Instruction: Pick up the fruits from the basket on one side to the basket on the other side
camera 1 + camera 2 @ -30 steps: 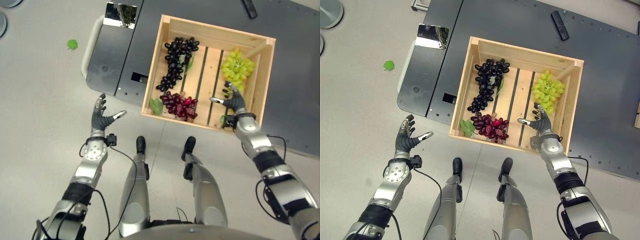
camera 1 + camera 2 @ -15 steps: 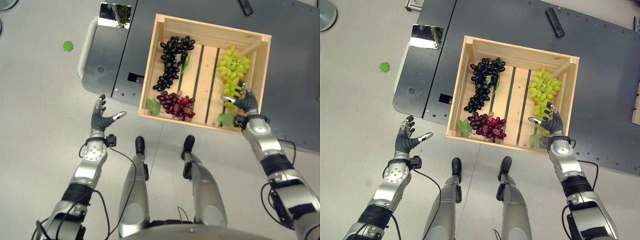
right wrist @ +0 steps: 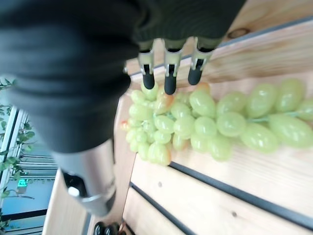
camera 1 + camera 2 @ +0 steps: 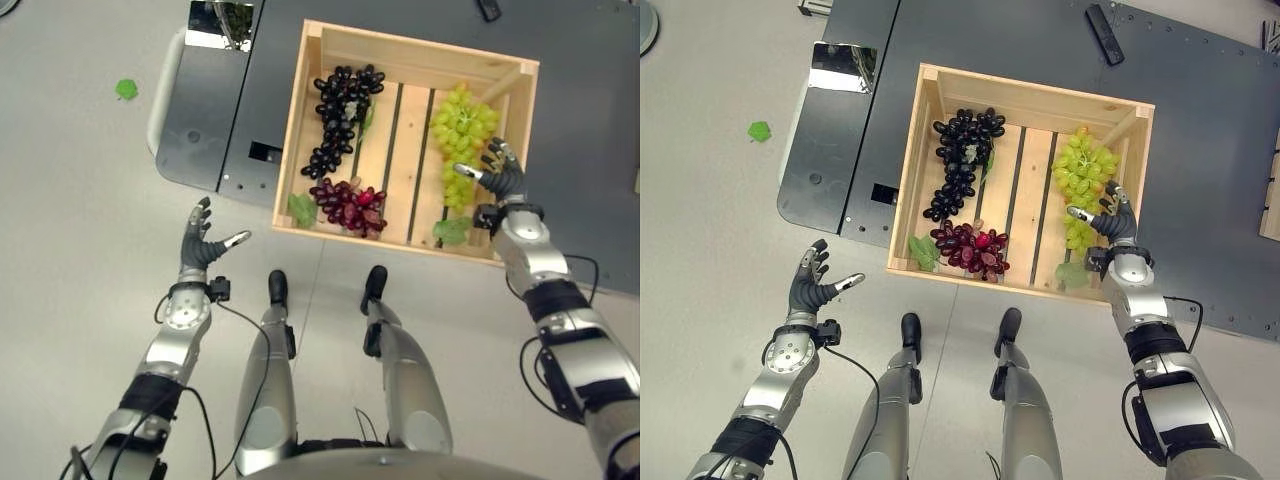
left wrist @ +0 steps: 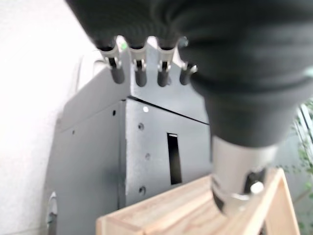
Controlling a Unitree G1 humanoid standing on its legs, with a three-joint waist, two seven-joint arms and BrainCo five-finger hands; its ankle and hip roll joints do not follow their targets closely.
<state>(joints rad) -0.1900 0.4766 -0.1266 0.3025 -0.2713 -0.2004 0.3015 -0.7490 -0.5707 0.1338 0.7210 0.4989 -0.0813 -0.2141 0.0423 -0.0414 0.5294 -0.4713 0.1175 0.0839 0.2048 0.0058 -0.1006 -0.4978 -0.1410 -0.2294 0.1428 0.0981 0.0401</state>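
The right hand [image 4: 1112, 222], fingers spread and holding nothing, hovers over the near end of the green grapes [image 4: 1080, 180], which run lengthwise away from it along the crate's [image 4: 902, 190] right side.

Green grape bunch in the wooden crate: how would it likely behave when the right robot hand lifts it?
The green grape bunch is long and loosely clustered, so it would probably droop. Its smooth round grapes may slip or detach. The right robot hand, open above it, likely needs a gentle grasp.
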